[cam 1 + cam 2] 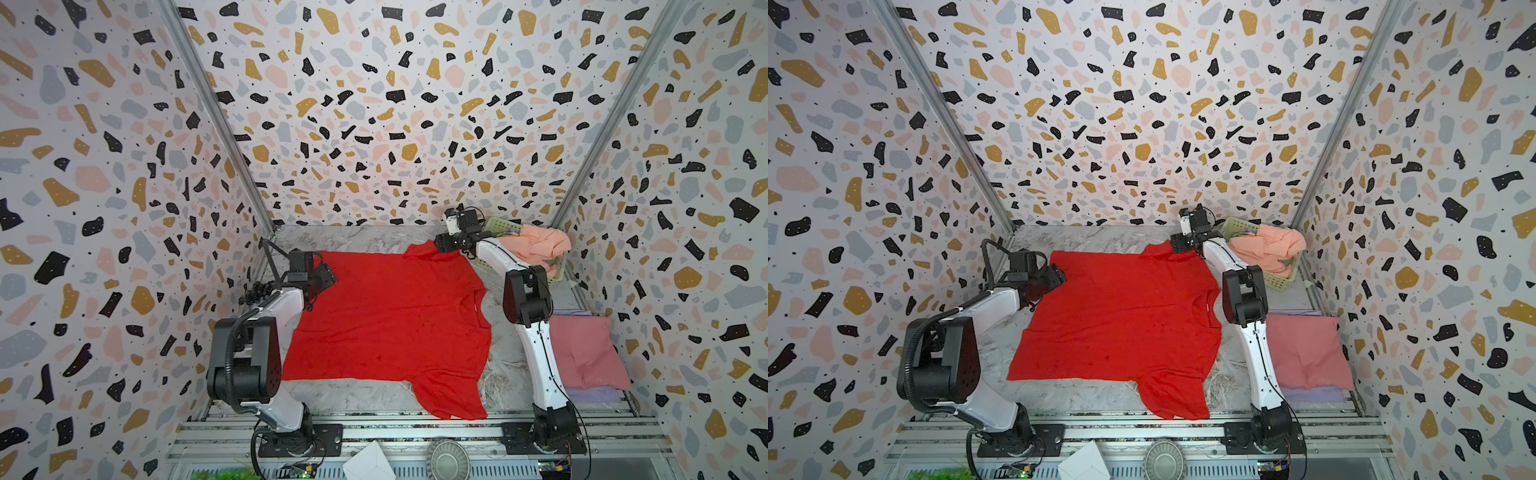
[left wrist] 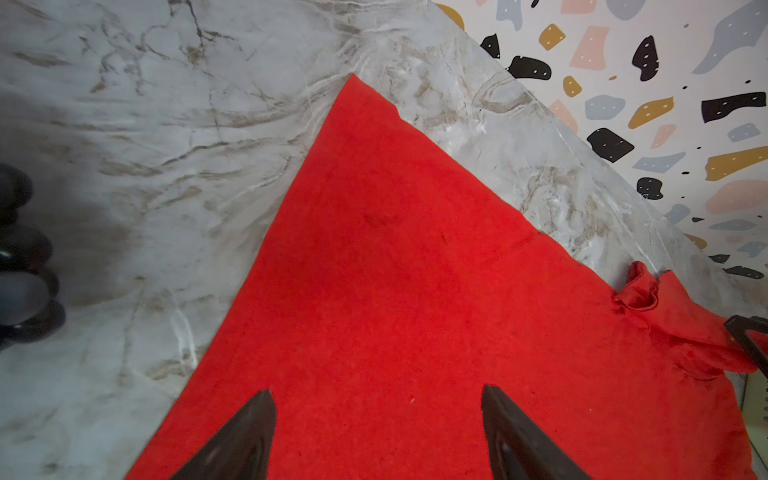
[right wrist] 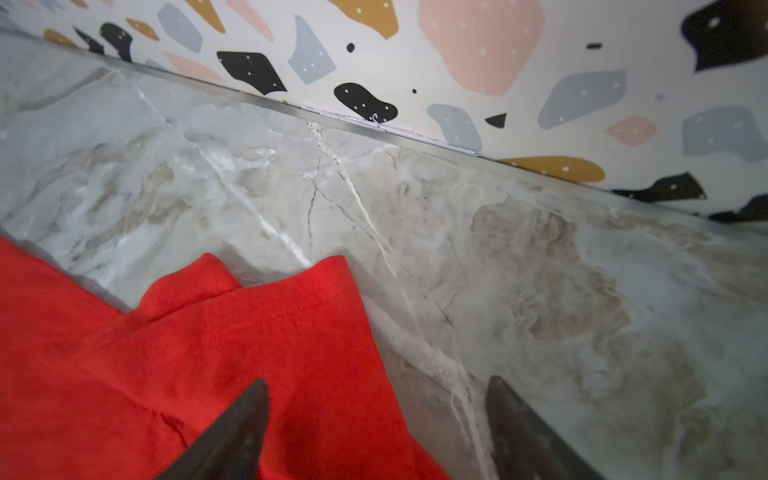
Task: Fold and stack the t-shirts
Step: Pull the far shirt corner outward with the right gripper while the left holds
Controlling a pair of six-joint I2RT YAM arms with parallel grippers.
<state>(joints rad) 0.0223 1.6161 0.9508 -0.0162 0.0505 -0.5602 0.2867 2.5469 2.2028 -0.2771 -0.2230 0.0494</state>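
Note:
A bright red t-shirt [image 1: 386, 324] [image 1: 1121, 320] lies spread flat on the marble table [image 1: 374, 239], neck toward the right. My left gripper [image 1: 328, 276] [image 1: 1059, 276] hovers over its far left hem corner. In the left wrist view this gripper [image 2: 378, 392] is open, with red cloth [image 2: 374, 270] under both fingers. My right gripper [image 1: 442, 245] [image 1: 1177, 245] is at the far sleeve. In the right wrist view it [image 3: 378, 384] is open and straddles the sleeve [image 3: 291, 332] edge, one finger over cloth and one over marble. A folded dusty pink shirt [image 1: 586, 353] lies on a lavender one [image 1: 590, 392] at the right.
A pale green basket [image 1: 1281, 282] at the back right holds a crumpled peach-orange shirt [image 1: 536, 245] [image 1: 1271, 245]. The back wall [image 3: 457, 62] stands close behind the right gripper. A white paper shape [image 1: 368, 461] and a round metal dish [image 1: 449, 459] sit on the front rail.

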